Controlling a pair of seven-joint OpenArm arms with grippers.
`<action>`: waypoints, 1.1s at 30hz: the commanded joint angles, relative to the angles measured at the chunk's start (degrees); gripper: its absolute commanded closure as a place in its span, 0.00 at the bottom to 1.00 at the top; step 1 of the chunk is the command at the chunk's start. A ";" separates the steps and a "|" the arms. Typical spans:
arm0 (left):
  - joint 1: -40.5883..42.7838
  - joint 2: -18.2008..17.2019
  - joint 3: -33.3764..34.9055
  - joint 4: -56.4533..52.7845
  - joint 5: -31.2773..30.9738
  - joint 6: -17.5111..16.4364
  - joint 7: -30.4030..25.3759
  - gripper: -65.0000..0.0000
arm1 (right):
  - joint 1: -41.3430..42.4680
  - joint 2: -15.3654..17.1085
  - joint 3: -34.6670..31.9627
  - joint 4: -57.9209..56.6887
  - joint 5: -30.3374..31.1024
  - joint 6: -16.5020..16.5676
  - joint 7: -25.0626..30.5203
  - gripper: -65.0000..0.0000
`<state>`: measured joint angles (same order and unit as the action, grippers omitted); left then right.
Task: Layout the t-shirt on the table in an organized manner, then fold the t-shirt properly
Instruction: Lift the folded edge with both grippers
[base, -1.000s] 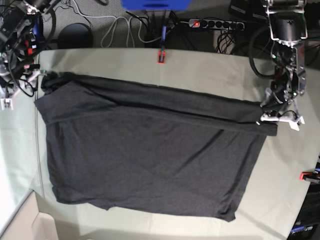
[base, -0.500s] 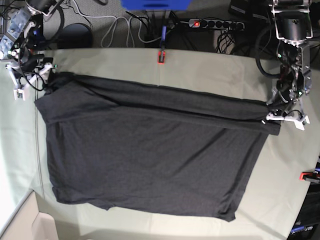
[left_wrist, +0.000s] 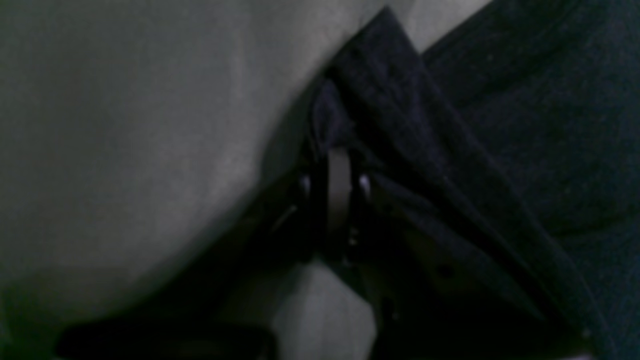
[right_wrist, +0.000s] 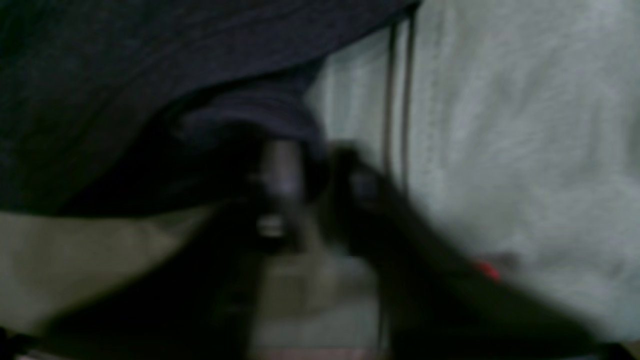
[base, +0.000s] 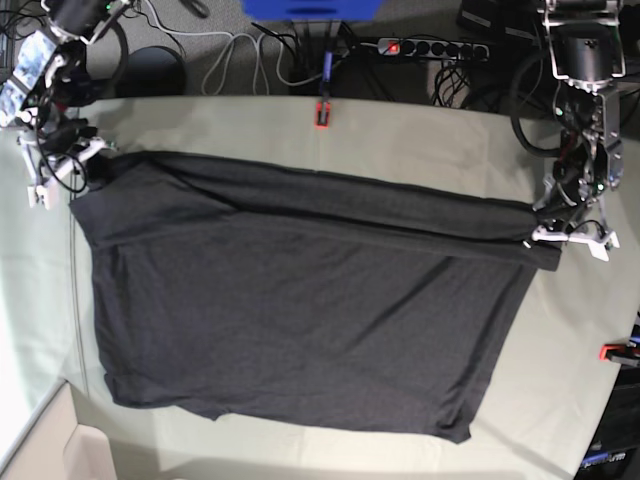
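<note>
The t-shirt (base: 300, 300) lies spread across the middle of the table (base: 420, 135), a broad dark sheet with its far long edge folded over into a thick band that runs from one upper corner of the shirt to the other. Taking the t-shirt as the landmark, the left gripper (base: 560, 232) sits at the end of that band on the base view's right, low against the cloth, and the left wrist view shows its jaws pressed together on a bunched fold of the dark fabric (left_wrist: 400, 150), with pale table cloth (left_wrist: 125, 125) open beside it. The right gripper (base: 72, 165) sits at the opposite end of the band, at the shirt's corner on the base view's left, right against the fabric edge. Its wrist view is blurred: the fingers (right_wrist: 280, 170) look drawn close with dark fabric (right_wrist: 150, 75) bunched around them, and the jaws are still closing, but I cannot tell for sure whether cloth is actually caught between them. Beyond the shirt's far edge a red-orange clamp (base: 322, 113) grips the table rim, and further back a power strip (base: 430, 47) and loose cables (base: 240, 60) lie on the floor. Another clamp (base: 612, 352) shows at the table rim on the base view's right, nearer than the left gripper
</note>
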<state>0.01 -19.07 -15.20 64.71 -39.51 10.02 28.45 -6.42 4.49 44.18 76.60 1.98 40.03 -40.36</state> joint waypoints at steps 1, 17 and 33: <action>-0.67 -1.19 -0.31 1.18 0.08 -0.04 -1.06 1.00 | -0.49 0.48 0.08 0.55 -1.49 -0.03 -1.27 1.00; 3.99 -3.66 -8.49 17.89 -0.01 0.04 10.01 1.00 | -5.15 -0.40 0.70 24.02 -1.23 -0.03 -1.27 1.00; 1.62 -3.74 -10.34 20.08 -0.01 -0.04 11.77 1.00 | -1.80 -0.40 1.57 27.27 2.55 -0.03 -6.10 1.00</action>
<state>2.31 -21.71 -25.02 84.05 -39.90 9.87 41.76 -8.14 3.16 45.41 102.76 4.36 40.23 -47.37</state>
